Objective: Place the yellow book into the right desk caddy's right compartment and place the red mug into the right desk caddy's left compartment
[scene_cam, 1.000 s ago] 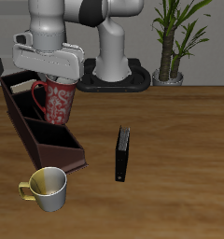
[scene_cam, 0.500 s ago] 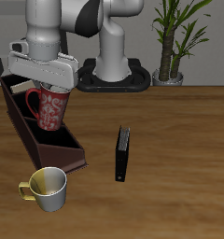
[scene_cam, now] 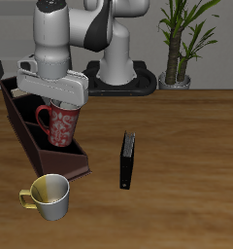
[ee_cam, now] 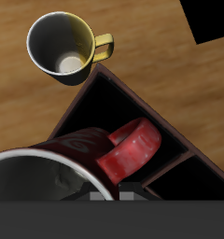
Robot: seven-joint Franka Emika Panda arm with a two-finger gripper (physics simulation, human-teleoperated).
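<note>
I have the pincer [scene_cam: 58,100] clamped on the rim of the red mug [scene_cam: 59,124], which hangs directly beneath it. The mug's axis runs nearly vertical, mouth up toward the pincer, with a slight tilt. Its handle [ee_cam: 131,151] sticks out sideways from the body, toward the caddy's far wall in the exterior view.

The mug sits over the right desk caddy [scene_cam: 31,146], low between its slanted walls. Its base is down at the level of the end section nearest the surface's front edge. I cannot tell whether the base touches the caddy floor. In the wrist view the mug's pale interior [ee_cam: 39,187] fills the area just under the pincer. The dark dividers [ee_cam: 170,163] of the caddy show beyond the handle.

The caddy's long axis runs from behind the pincer toward the front edge of the surface [scene_cam: 177,146], angled slightly outward.

The pale yellow mug [scene_cam: 49,196] stands upright on the surface beyond the caddy's near end, well clear of the pincer. Its handle points to the right in the wrist view.

A black book [scene_cam: 128,160] stands on edge on the surface, well apart from the pincer, spine upright.

I cannot see the yellow book in either view.
</note>
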